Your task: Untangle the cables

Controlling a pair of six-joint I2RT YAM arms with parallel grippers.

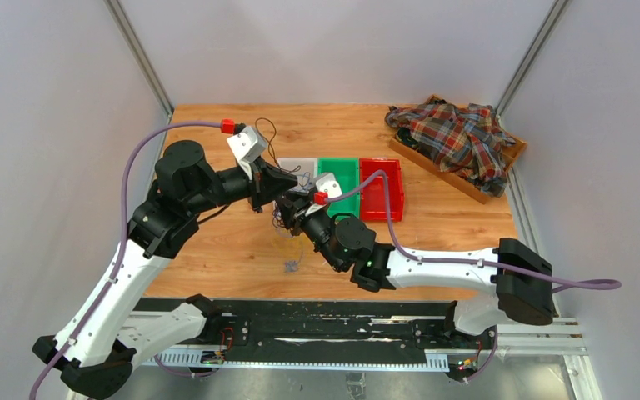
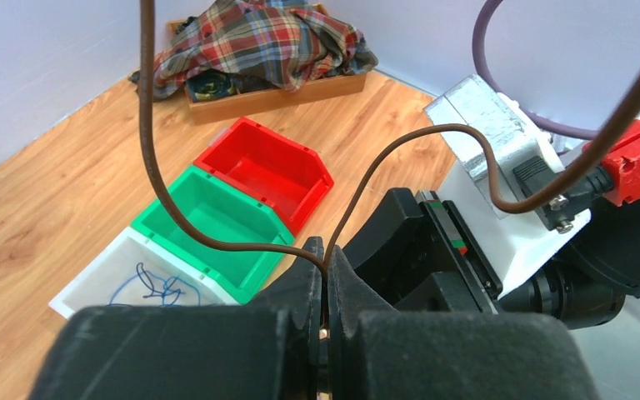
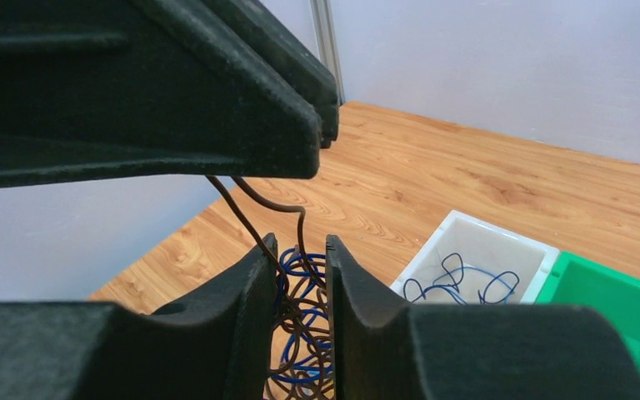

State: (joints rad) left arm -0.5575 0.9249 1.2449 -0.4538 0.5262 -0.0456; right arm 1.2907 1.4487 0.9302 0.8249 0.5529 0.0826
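Note:
The cables [image 3: 304,333] are a clump of blue and dark brown loops hanging between the fingers of my right gripper [image 3: 300,250], whose jaws are still partly open around it. From the clump two brown strands rise to the left gripper's fingers [image 3: 217,100] just above. My left gripper [image 2: 325,254] is shut on a brown cable [image 2: 217,242] that loops high over the bins. In the top view both grippers, left [image 1: 282,198] and right [image 1: 285,215], meet above the table in front of the bins, with yellowish strands [image 1: 287,243] dangling below.
White [image 1: 297,162], green [image 1: 339,162] and red [image 1: 381,162] bins stand side by side behind the grippers. The white bin holds loose blue cables [image 3: 458,279]. A wooden tray [image 1: 433,167] with a plaid shirt [image 1: 458,137] sits at the back right. A small wire bunch hangs over the table.

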